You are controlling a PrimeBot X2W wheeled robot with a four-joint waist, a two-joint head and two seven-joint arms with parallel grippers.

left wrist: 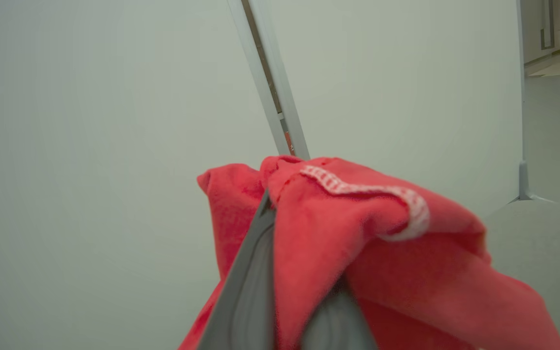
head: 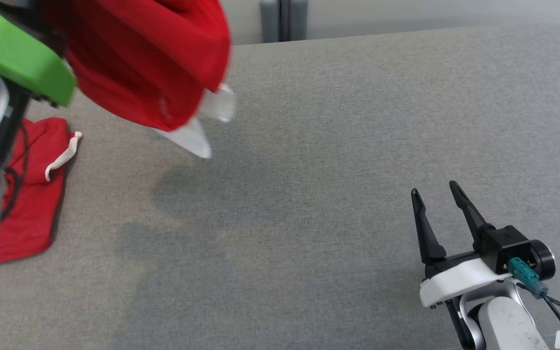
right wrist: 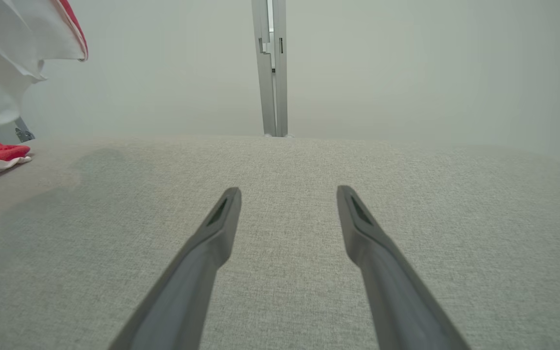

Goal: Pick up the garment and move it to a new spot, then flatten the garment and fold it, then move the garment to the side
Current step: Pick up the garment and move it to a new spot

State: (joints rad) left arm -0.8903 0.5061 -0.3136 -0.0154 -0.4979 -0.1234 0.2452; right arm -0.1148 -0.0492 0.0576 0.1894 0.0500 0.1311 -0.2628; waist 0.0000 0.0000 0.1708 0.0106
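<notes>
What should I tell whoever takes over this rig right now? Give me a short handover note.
Left gripper: shut on the red garment, held up in the air above the far left of the grey surface.
Right gripper: open and empty, over the surface at the right.
Another red piece with white trim lies on the surface at the left; whether it joins the lifted one is unclear.
Done: pickup.
Left: set it down at a new spot, flatten, fold, move aside.
</notes>
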